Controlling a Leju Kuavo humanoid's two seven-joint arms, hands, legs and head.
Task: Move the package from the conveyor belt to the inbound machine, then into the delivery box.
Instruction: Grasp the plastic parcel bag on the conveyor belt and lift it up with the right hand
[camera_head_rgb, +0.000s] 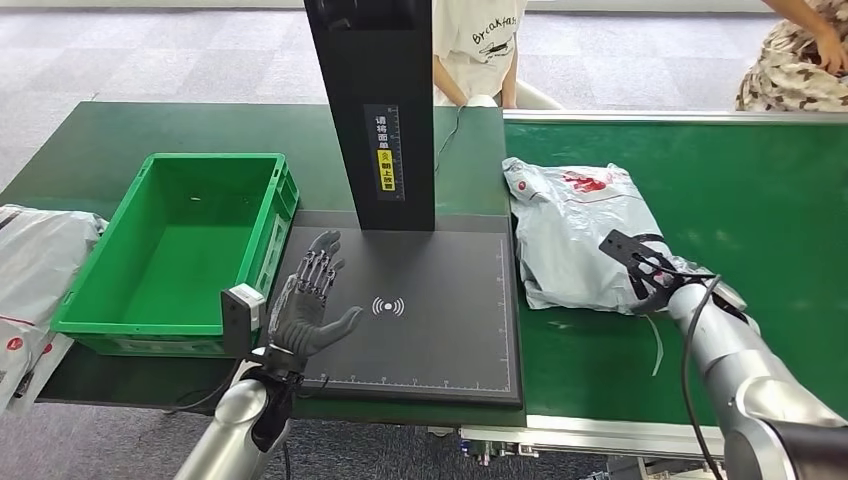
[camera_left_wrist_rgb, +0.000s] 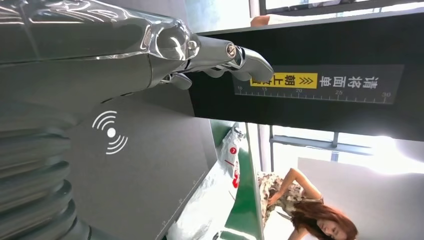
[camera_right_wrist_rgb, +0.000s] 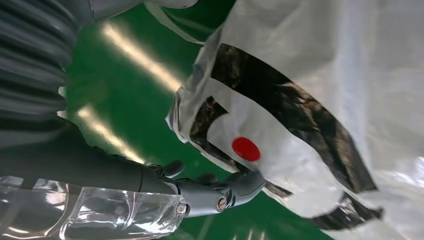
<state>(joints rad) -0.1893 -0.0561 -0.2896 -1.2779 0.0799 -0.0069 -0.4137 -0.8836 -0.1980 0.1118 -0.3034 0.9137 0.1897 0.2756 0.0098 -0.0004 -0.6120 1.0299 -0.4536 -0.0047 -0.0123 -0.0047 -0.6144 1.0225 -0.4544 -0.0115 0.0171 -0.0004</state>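
Observation:
A grey plastic package (camera_head_rgb: 580, 230) with red print and black stripes lies flat on the green conveyor belt (camera_head_rgb: 760, 190), just right of the inbound machine's black pad (camera_head_rgb: 430, 340). My right hand (camera_head_rgb: 655, 280) is at the package's near right corner. In the right wrist view a fingertip of that hand (camera_right_wrist_rgb: 200, 192) touches the edge of the package (camera_right_wrist_rgb: 325, 75), with nothing clasped. My left hand (camera_head_rgb: 310, 300) hovers open, fingers spread, over the left part of the pad, also seen as the left hand (camera_left_wrist_rgb: 150, 50) in its wrist view. The green delivery box (camera_head_rgb: 130, 335) stands empty left of the pad.
The machine's black column (camera_head_rgb: 375, 110) rises at the back of the pad. One person (camera_head_rgb: 480, 50) stands behind it and another (camera_head_rgb: 800, 60) at the far right of the belt. More grey packages (camera_head_rgb: 30, 260) lie at the left table edge.

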